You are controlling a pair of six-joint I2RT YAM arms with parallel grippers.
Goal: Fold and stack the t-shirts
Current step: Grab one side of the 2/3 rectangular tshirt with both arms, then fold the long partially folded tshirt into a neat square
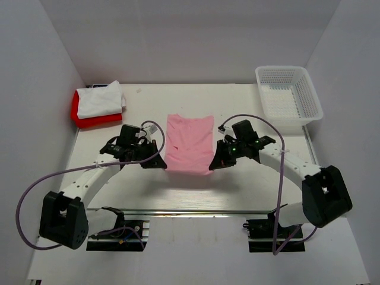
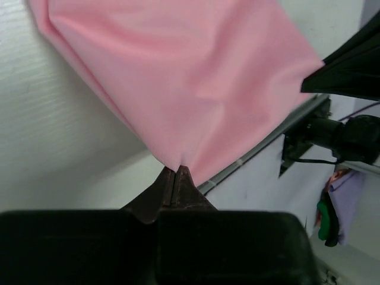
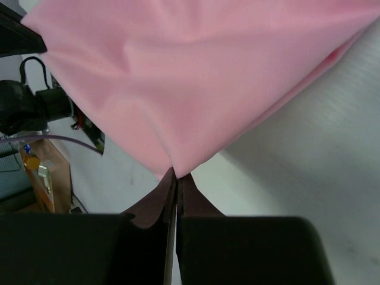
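Note:
A light pink t-shirt lies in the middle of the table with its near end held up off it, partly folded into a tall rectangle. My left gripper is shut on its near left corner, and in the left wrist view the pink cloth fans out from my left gripper. My right gripper is shut on the near right corner, with the cloth rising from my right gripper. At the back left a folded white t-shirt rests on a folded red t-shirt.
A white plastic mesh basket stands at the back right corner. White walls enclose the table on three sides. A metal rail runs along the near edge by the arm bases.

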